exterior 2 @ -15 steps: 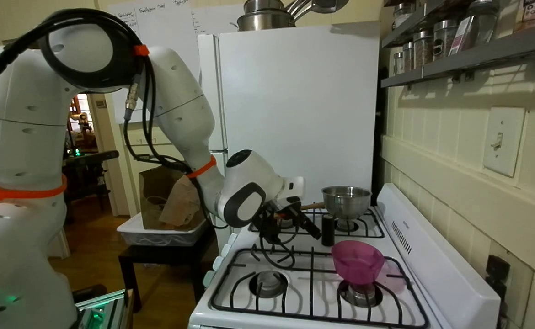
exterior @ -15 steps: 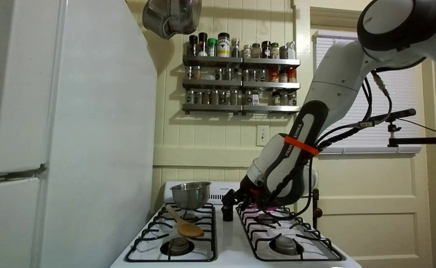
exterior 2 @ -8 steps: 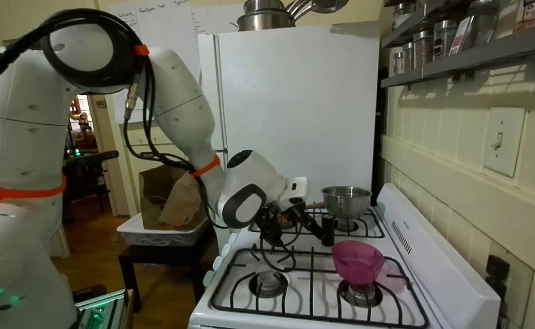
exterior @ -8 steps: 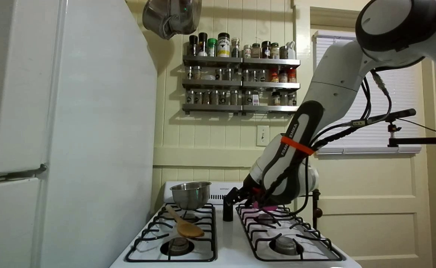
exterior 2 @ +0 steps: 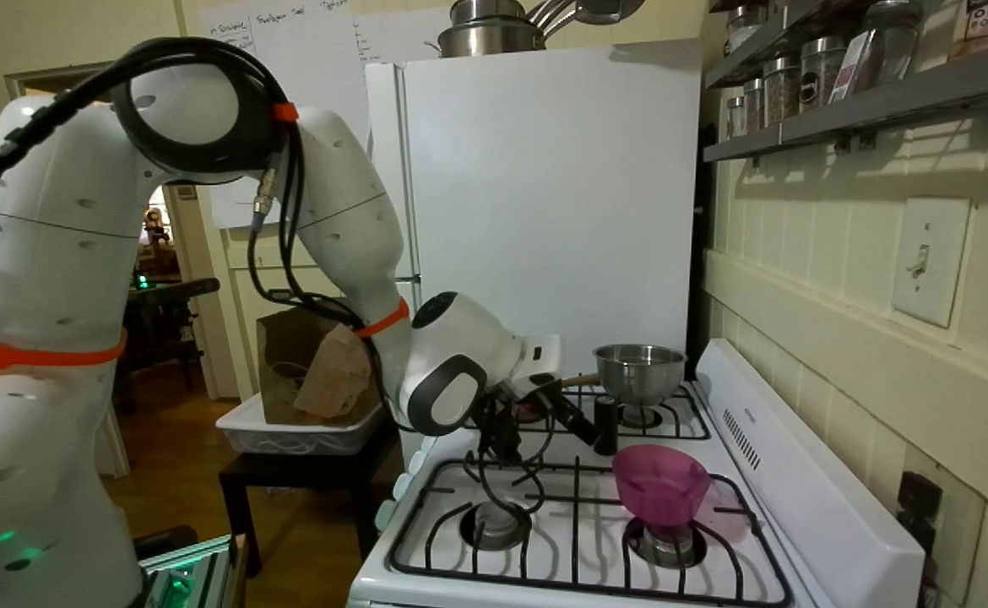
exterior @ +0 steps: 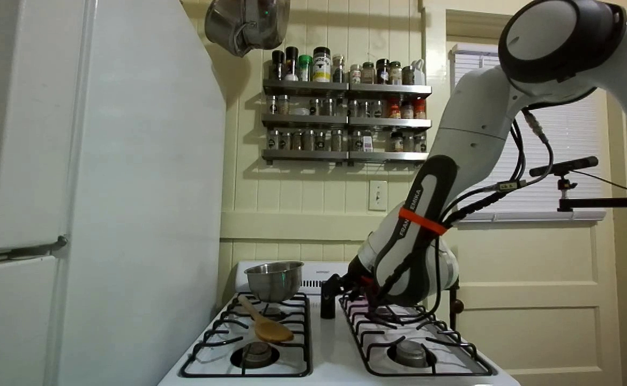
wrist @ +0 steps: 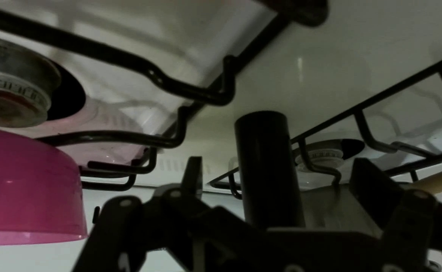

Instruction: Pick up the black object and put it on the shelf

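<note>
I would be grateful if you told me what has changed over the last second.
The arm's elbow has sunk, and the open claw has edged toward the black cylinder; nothing was gripped or released. The black cylinder, pink bowl, steel pot and wooden spoon stayed put.

White robot arm [exterior: 472, 134] bent, slanting down, claw [wrist: 277, 166] tilted downward, spread wide

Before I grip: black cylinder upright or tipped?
Upright: in both exterior views the black cylinder stands on end, sides vertical, on the stove top.
</note>
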